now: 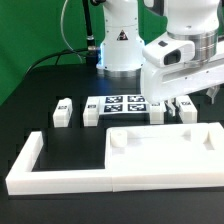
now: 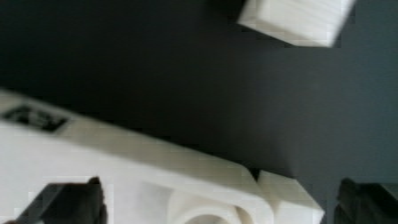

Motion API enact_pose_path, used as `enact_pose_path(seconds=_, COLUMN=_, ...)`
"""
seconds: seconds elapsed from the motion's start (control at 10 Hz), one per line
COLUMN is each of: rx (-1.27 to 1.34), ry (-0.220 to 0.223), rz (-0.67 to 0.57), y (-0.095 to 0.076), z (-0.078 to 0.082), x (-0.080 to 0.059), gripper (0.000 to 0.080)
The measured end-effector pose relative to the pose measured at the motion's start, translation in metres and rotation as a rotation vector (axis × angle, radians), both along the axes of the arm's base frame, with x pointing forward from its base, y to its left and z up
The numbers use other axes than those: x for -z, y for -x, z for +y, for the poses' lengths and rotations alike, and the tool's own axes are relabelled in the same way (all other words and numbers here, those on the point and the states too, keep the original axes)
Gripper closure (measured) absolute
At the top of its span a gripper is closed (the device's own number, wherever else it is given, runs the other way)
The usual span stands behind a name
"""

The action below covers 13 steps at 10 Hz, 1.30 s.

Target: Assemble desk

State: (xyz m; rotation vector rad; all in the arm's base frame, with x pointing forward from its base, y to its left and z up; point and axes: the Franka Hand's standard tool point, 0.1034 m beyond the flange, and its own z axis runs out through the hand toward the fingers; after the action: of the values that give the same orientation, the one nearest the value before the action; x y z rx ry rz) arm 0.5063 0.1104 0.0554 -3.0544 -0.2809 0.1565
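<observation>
The white desk top [image 1: 165, 145] lies flat on the black table, its raised rim up. My gripper [image 1: 183, 100] hangs over its far edge, near the exterior view's right. In the wrist view the gripper [image 2: 222, 205] is open, and its dark fingertips [image 2: 68, 203] stand wide on either side of a corner of the desk top [image 2: 169, 165] with a round hole [image 2: 228, 213]. Two tagged legs [image 1: 63, 112] [image 1: 90, 112] stand on the exterior view's left. Another leg [image 1: 188, 115] stands below the gripper, and one white block [image 2: 299, 20] shows in the wrist view.
The marker board [image 1: 118, 103] lies behind the desk top. The long white bars of the border frame [image 1: 60, 170] run along the front and the exterior view's left. The robot base [image 1: 120, 45] stands at the back. A green backdrop is behind.
</observation>
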Motion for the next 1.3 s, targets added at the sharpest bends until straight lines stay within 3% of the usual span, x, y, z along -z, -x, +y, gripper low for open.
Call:
enact_pose_path(seconds=0.4, rx=0.022, ry=0.008, rz=0.029, y=0.003, z=0.003, x=0.002, gripper=0.015)
enact_pose_path(seconds=0.6, rx=0.07, ry=0.065, rz=0.261, y=0.018, z=0.007, x=0.005, gripper=0.015)
enact_pose_path(seconds=0.8, rx=0.109, ry=0.058, rz=0.46, y=0.024, z=0.014, x=0.012, gripper=0.015)
enact_pose_path(seconds=0.9, rx=0.148, ry=0.039, rz=0.489, y=0.022, z=0.018, x=0.014, gripper=0.015)
enact_pose_path(seconds=1.0, rx=0.13, ry=0.052, rz=0.591, y=0.034, z=0.015, x=0.01, gripper=0.015)
enact_pose_path(seconds=1.2, rx=0.115, ry=0.056, rz=0.739, y=0.031, z=0.017, x=0.016, gripper=0.015)
enact_pose_path(seconds=1.3, rx=0.132, ry=0.092, rz=0.837, y=0.045, z=0.017, x=0.016, gripper=0.015)
